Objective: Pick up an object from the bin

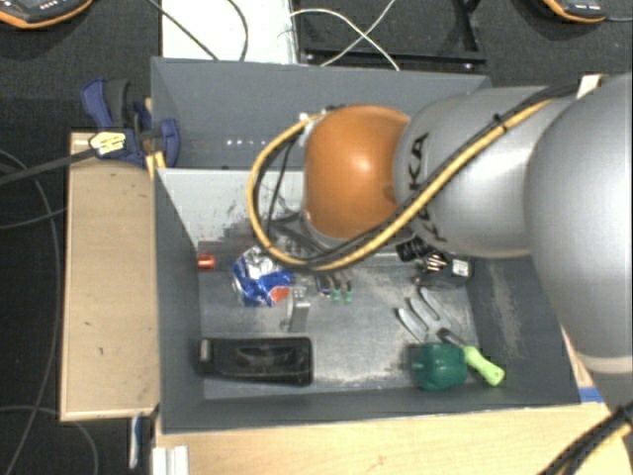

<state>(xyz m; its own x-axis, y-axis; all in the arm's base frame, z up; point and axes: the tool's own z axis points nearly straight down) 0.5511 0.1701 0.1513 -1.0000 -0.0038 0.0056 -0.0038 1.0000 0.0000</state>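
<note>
**Low in the bin, nothing lifted yet**

The arm (495,176) reaches in from the right, and its orange cover (351,171) hangs over the middle of the bin (188,216). Below the cover the end effector (299,309) sits close to the bin floor. Whether it is apart or together cannot be told, since the cover and cables hide most of it.

The thing nearest to it is a crumpled blue-and-white wrapper (257,280) left of centre, just beside the end effector on its left. Contact between the two cannot be made out, and nothing shows gripped.

The other things lie apart on the floor:
- a small red piece (205,261) near the left wall
- a flat black case (255,359) along the front edge
- a small metal hand rake with a lime handle to the right
- a round green thing in the front right corner

Judging by this, the approach looks largely done (the wrapper being the likeliest target). What is left is the main part: closing on a thing, getting a firm hold on it, and raising it clear of the bin.
</note>
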